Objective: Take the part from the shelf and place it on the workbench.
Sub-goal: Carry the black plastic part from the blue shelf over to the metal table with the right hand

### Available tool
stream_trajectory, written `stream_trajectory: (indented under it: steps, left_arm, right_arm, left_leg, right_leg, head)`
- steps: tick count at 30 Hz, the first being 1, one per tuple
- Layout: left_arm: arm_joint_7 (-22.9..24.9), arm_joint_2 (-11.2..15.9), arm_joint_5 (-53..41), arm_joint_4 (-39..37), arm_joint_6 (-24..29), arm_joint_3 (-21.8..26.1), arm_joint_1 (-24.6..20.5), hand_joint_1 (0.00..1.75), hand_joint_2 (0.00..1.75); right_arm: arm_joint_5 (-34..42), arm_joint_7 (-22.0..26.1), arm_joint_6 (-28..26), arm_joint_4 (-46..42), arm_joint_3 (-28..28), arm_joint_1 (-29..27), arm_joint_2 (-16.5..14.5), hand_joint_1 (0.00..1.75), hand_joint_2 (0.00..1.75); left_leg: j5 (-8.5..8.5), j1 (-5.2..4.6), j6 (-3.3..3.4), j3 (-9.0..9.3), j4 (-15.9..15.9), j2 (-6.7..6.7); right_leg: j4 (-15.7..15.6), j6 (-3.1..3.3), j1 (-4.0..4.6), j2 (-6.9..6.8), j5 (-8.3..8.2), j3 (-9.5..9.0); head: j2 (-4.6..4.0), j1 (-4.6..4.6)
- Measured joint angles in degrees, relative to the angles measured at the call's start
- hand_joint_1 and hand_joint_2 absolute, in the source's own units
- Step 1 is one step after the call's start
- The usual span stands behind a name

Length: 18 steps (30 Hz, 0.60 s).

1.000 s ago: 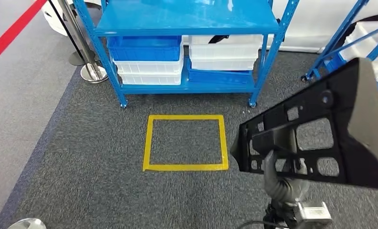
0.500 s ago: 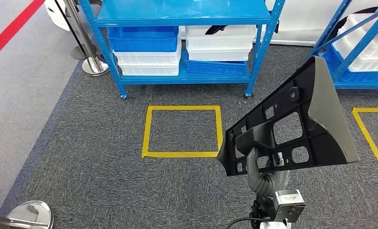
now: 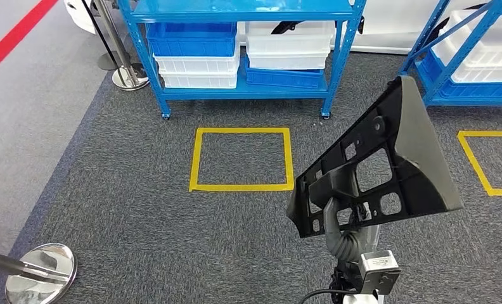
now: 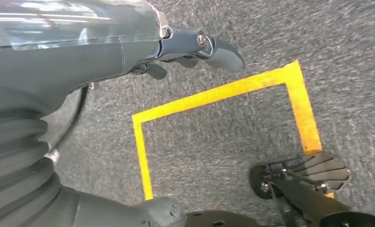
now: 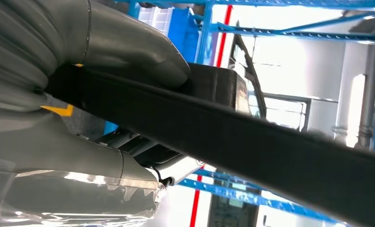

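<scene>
Part (image 3: 388,171), a stiff, cut-out black plastic panel that looks light but unwieldy, stands tilted above the right hand (image 3: 341,223) gripping its lower rib, while the left hand (image 4: 195,47) hangs released.

Black part (image 3: 388,171) with one flat grey face, lower right of the head view. Grey right hand (image 3: 340,228) under it. Bright blue shelf (image 3: 236,12) along the top. Blue bins (image 3: 191,35) and white bins (image 3: 289,47) stacked inside. Yellow tape square (image 3: 242,159) on dark grey speckled carpet (image 3: 128,221). Red belt above paler grey floor (image 3: 39,114), upper left. Shiny silver post base (image 3: 42,272), lower left.
</scene>
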<state>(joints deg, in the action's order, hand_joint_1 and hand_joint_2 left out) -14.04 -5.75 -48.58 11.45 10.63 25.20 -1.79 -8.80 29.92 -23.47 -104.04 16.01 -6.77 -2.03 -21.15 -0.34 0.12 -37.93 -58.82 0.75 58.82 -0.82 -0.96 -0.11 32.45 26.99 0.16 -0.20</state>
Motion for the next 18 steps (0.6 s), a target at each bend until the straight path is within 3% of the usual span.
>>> stream_trajectory:
  steps: [2, 3, 4, 5, 7, 8, 9, 10, 11, 12, 14, 15, 16, 18]
  left_arm:
    - [0.0, 0.0, 0.0, 0.0, 0.0, 0.0, 0.2, 0.0, 1.75]
    - [0.0, 0.0, 0.0, -0.1, 0.0, 0.0, 0.3, 0.0, 1.75]
    - [0.0, 0.0, 0.0, -0.1, 0.0, 0.0, 0.4, 0.0, 1.75]
    - [0.0, 0.0, 0.0, -0.1, 0.0, 0.0, 0.5, 0.0, 1.75]
    - [0.1, 0.0, 0.0, -0.1, 0.0, 0.0, 0.5, 0.0, 1.75]
    - [0.1, 0.0, 0.0, -0.1, 0.0, 0.0, 0.5, 0.0, 1.75]
    - [0.1, 0.0, 0.0, -0.1, 0.0, 0.0, 0.5, 0.0, 1.75]
    - [0.1, 0.0, 0.0, -0.1, 0.0, 0.0, 0.5, 0.0, 1.75]
    - [0.2, 0.0, 0.0, -0.1, 0.0, 0.0, 0.5, 0.0, 1.75]
    - [0.2, 0.0, 0.0, -0.1, 0.0, 0.1, 0.5, 0.0, 1.75]
    - [0.3, 0.1, -0.1, -0.1, 0.0, 0.1, 0.4, 0.0, 1.75]
    - [0.3, 0.1, -0.2, -0.1, 0.0, 0.1, 0.3, 0.0, 1.75]
    - [0.3, 0.1, -0.3, -0.1, 0.1, 0.1, 0.3, 0.0, 1.75]
    - [0.4, 0.1, -0.5, -0.1, 0.0, 0.1, 0.4, 0.0, 1.75]
  right_arm:
    - [0.0, 0.0, 0.0, 0.1, 0.0, 0.0, 0.0, 1.75, 1.75]
    - [0.0, 0.0, 0.0, 0.1, 0.0, 0.0, 0.0, 1.75, 1.75]
    - [0.0, 0.0, 0.0, 0.1, 0.0, 0.1, 0.0, 1.75, 1.75]
    - [0.0, 0.0, 0.0, 0.2, 0.0, 0.1, -0.1, 1.75, 1.75]
    - [0.0, 0.0, -0.2, 0.2, 0.0, 0.0, -0.2, 1.75, 1.75]
    - [0.0, 0.0, -0.4, 0.2, 0.0, 0.0, -0.2, 1.75, 1.75]
    - [-0.1, 0.0, -0.7, 0.2, 0.0, -0.1, -0.2, 1.75, 1.75]
    - [-0.1, 0.0, -0.9, 0.2, 0.0, -0.2, -0.2, 1.75, 1.75]
    - [-0.2, 0.1, -1.2, 0.3, 0.0, -0.3, -0.2, 1.75, 1.75]
    - [-0.2, 0.2, -1.5, 0.3, 0.0, -0.4, -0.3, 1.75, 1.75]
    - [-0.2, 0.7, -2.1, 0.2, 0.0, -0.7, -0.4, 1.75, 1.75]
    - [-0.2, 1.1, -2.5, 0.2, -0.1, -0.7, -0.5, 1.75, 1.75]
    - [-0.3, 1.4, -2.8, 0.1, -0.1, -0.8, -0.6, 1.75, 1.75]
    - [-0.4, 1.8, -3.5, -0.3, -0.3, -1.1, -0.7, 1.75, 1.75]
  left_leg:
    - [1.08, 0.17, -0.66, -0.49, 0.0, -0.06]
    - [0.56, 0.31, -1.0, -0.89, -0.3, -0.11]
    - [-1.22, 0.43, -1.35, -1.46, -1.5, -0.17]
    - [-4.04, 0.54, -1.66, -2.19, -3.7, -0.21]
    - [-9.88, 0.6, -2.09, -3.57, -10.6, -0.25]
    - [-10.9, 0.61, -2.17, -3.9, -14.0, -0.25]
    - [-10.37, 0.6, -2.12, -3.65, -16.3, -0.26]
    - [-8.8, 0.59, -1.94, -2.63, -16.9, -0.28]
    - [-7.01, 0.52, -1.59, -0.57, -15.4, -0.3]
    - [-6.08, 0.39, -1.07, 2.46, -12.0, -0.36]
    - [-7.64, 0.07, 0.02, 9.21, -2.8, -0.69]
    - [-8.9, -0.11, 0.42, 11.29, 0.5, -0.8]
    - [-9.66, -0.27, 0.7, 12.29, 2.5, -0.79]
    - [-8.97, -0.15, 1.22, 12.22, 3.6, -0.2]
  right_leg:
    - [-0.7, 1.18, 0.2, -0.12, -0.35, 0.47]
    - [-0.7, 1.72, 0.22, -0.2, -1.05, 1.18]
    - [-0.7, 2.2, 0.15, -0.27, -1.82, 2.02]
    - [-0.7, 2.57, 0.09, -0.3, -2.59, 2.97]
    - [-0.7, 2.83, 0.22, -0.24, -3.95, 4.85]
    - [-0.6, 2.82, 0.31, -0.23, -4.62, 5.79]
    - [-0.5, 2.77, 0.41, -0.27, -5.29, 6.7]
    - [-0.4, 2.72, 0.51, -0.31, -5.92, 7.57]
    - [-0.3, 2.66, 0.62, -0.33, -6.5, 8.34]
    - [-0.3, 2.59, 0.67, -0.31, -7.04, 8.91]
    - [-0.2, 2.11, 0.78, -0.02, -7.94, 9.52]
    - [-0.2, 1.77, 0.74, 0.09, -8.38, 9.63]
    - [-0.4, 1.37, 0.7, 0.23, -8.85, 9.69]
    - [-0.3, 0.67, 0.66, 0.35, -9.34, 9.89]
  head:
    - [0.0, 0.0]
    - [0.0, 0.01]
    - [-0.01, -0.06]
    - [0.0, -0.13]
    - [-0.01, -0.31]
    - [-0.01, -0.31]
    - [-0.01, -0.31]
    - [-0.01, -0.32]
    - [-0.01, -0.32]
    - [-0.01, -0.32]
    - [-0.01, -0.3]
    - [0.0, -0.28]
    - [0.0, -0.29]
    - [-0.01, -0.25]
